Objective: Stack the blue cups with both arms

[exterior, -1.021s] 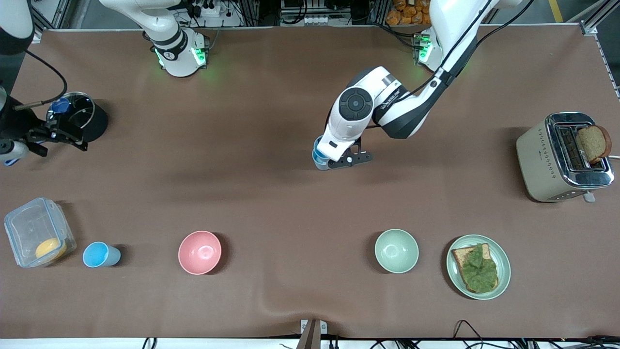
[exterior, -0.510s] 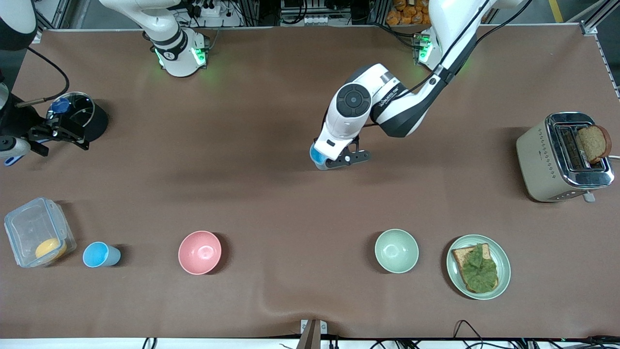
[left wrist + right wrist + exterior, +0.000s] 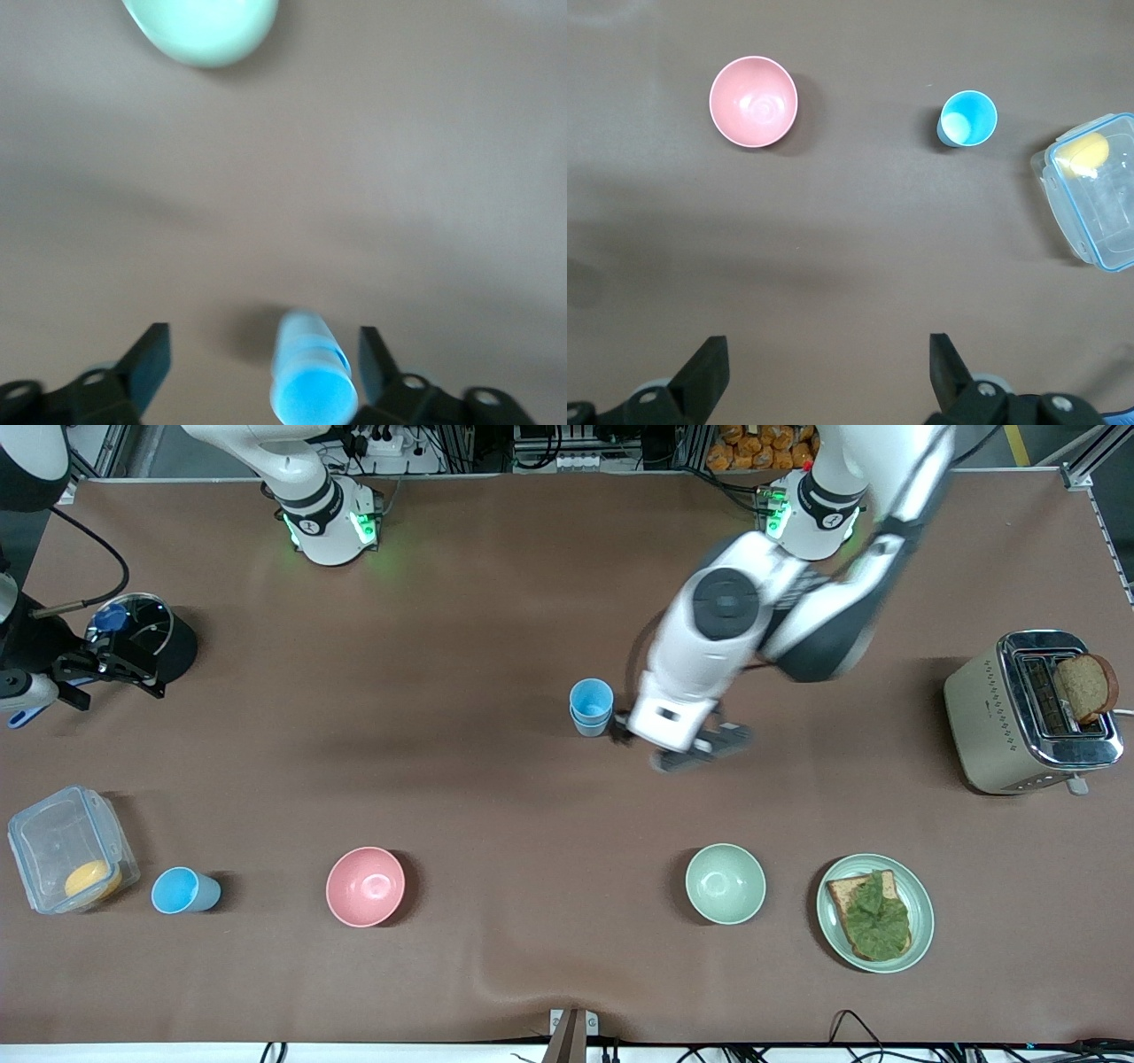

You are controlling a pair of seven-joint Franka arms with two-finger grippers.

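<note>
Two blue cups [image 3: 591, 707] stand nested as one stack in the middle of the table. My left gripper [image 3: 675, 747] is open well above the stack and off to its side, toward the left arm's end. In the left wrist view the stack [image 3: 312, 379] stands free between the spread fingers of that gripper [image 3: 262, 367], closer to one finger [image 3: 376, 361]. A third blue cup [image 3: 182, 890] stands upright near the front camera at the right arm's end and also shows in the right wrist view [image 3: 967, 118]. My right gripper [image 3: 99, 670] hangs open and empty [image 3: 826, 372] next to a black pot.
A black pot with a glass lid [image 3: 151, 640] and a clear lidded box [image 3: 71, 849] sit at the right arm's end. A pink bowl [image 3: 365, 886], a pale green bowl [image 3: 725, 883] and a plate of toast [image 3: 874, 912] line the near side. A toaster [image 3: 1032, 708] stands at the left arm's end.
My left gripper opened and let go of the upper cup, which now rests in the lower one. The left hand has drawn away toward the left arm's end. The right arm barely moved.
</note>
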